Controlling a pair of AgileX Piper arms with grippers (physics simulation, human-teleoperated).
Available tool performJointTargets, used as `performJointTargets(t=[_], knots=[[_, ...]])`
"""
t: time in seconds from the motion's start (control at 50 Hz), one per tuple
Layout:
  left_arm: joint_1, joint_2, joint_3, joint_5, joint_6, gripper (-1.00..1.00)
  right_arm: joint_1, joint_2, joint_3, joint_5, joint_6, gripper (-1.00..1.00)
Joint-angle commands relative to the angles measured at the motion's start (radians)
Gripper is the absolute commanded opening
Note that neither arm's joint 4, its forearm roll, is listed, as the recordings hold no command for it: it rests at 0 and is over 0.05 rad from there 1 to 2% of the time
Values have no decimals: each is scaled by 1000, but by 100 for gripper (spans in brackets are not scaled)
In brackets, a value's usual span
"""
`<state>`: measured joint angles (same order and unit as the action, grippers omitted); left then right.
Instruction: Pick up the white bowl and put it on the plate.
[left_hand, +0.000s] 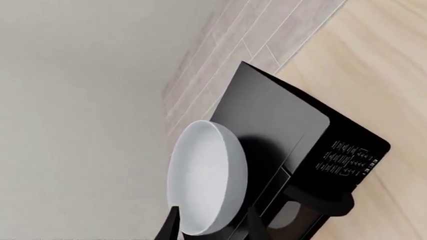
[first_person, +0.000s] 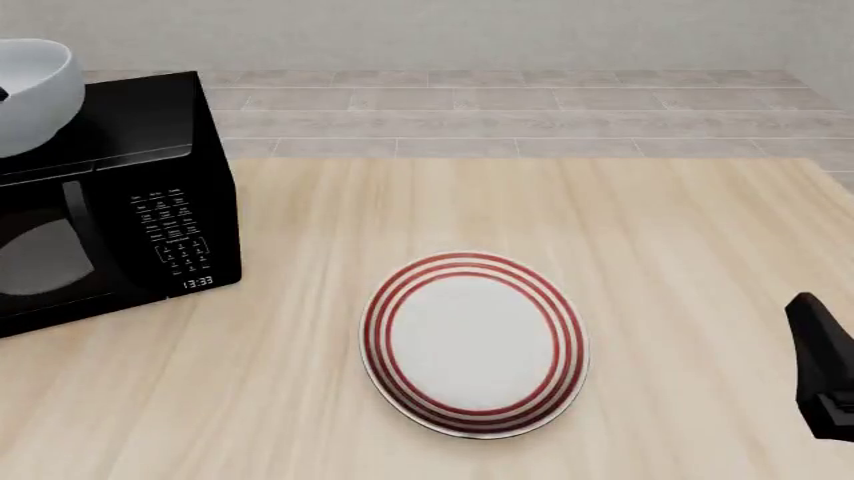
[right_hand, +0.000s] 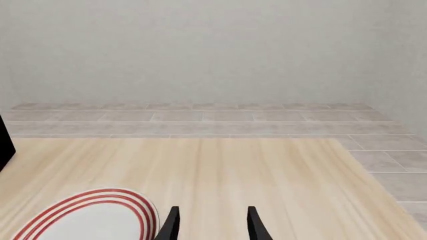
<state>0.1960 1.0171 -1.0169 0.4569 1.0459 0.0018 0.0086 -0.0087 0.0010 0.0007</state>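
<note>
The white bowl (first_person: 30, 92) is sitting high at the far left of the front view, on top of the black microwave (first_person: 114, 200), standing upright so its hollow is facing up. In the left wrist view the left claw (left_hand: 212, 227) is open around the rim of this bowl (left_hand: 205, 177): its two dark fingers (left_hand: 169, 227) are showing on either side of the bowl's lower rim, one on the inside face and one on the outside, with the bowl resting on the microwave (left_hand: 293, 140). Only a small dark fingertip of the left claw is showing in the front view.

The plate (first_person: 474, 343) is lying flat on the desk (first_person: 667, 250), near the middle and toward the near edge, its three red rings circling a plain white centre. It is sitting well apart from the bowl — the bowl is up at the far left, the plate down to the right of the microwave's keypad (first_person: 171, 235).

The right claw (right_hand: 210, 222) is hovering low over the desk at the right, its fingers (right_hand: 255, 225) standing parted with bare wood showing between them and nothing held. The plate's (right_hand: 93, 215) ringed rim is lying just to the left of it in the right wrist view. In the front view only a dark part of the right arm (first_person: 825, 365) is showing at the near right edge.

Beyond the desk a pale tiled floor (first_person: 534, 110) is running to a plain wall (first_person: 467, 30).
</note>
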Motion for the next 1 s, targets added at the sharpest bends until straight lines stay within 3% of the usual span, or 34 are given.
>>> performJointTargets(t=[0.02, 0.44, 1.0], knots=[[7, 35, 9, -35, -7, 100, -2, 1, 2, -3, -1, 100], [24, 114, 12, -96, -24, 100, -2, 1, 2, -3, -1, 100], [55, 218, 43, -198, 8, 100, -2, 1, 2, -3, -1, 100]])
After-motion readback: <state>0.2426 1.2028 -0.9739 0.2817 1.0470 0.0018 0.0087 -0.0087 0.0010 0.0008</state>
